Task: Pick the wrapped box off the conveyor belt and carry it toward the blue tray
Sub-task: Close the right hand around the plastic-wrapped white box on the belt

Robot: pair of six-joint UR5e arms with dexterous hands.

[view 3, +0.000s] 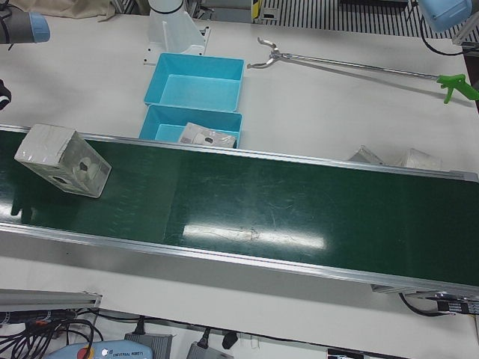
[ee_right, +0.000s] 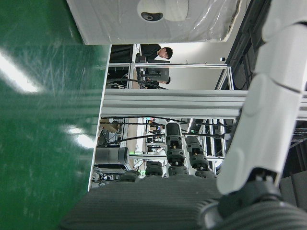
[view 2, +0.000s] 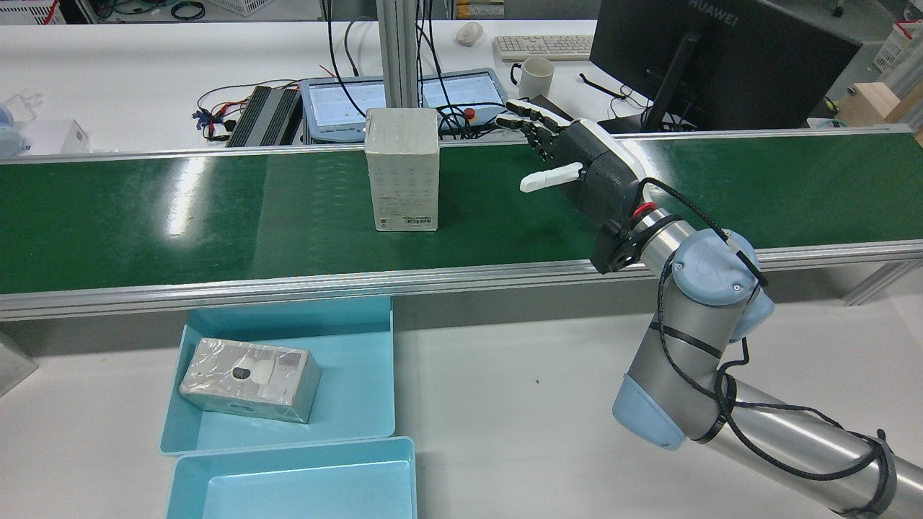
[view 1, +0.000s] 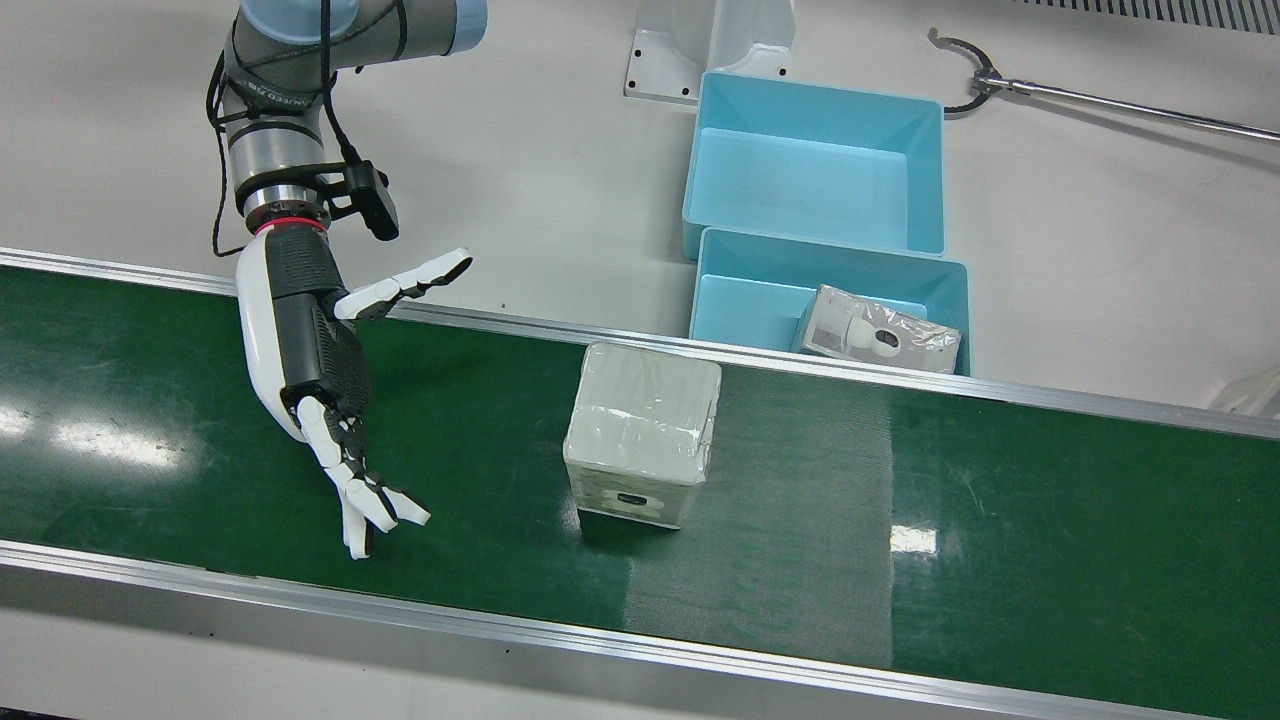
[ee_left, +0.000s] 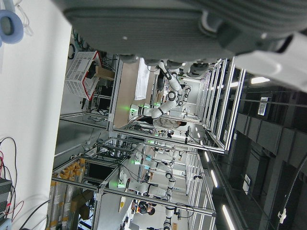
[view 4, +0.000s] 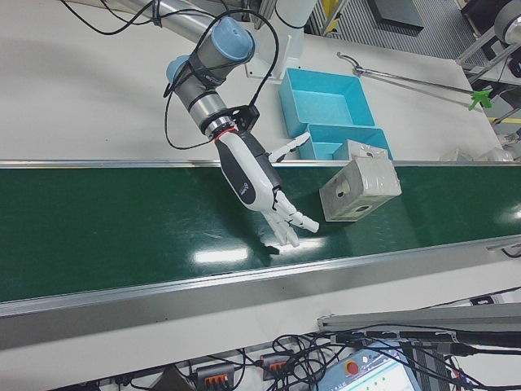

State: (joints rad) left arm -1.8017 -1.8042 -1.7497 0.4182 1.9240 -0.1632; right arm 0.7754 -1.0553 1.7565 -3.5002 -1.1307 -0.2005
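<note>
The wrapped box stands upright in the middle of the green conveyor belt; it also shows in the rear view, left-front view and right-front view. My right hand hovers over the belt beside the box, open, fingers spread, a clear gap between them. Its own camera sees the box's edge ahead. The blue tray sits just off the belt's robot-side edge. My left hand shows only in its own view, empty and away from the belt.
A second blue tray lies behind the first. The near tray holds another wrapped box. A long reacher tool lies on the white table. Beyond the belt in the rear view are a monitor, keyboard and cables.
</note>
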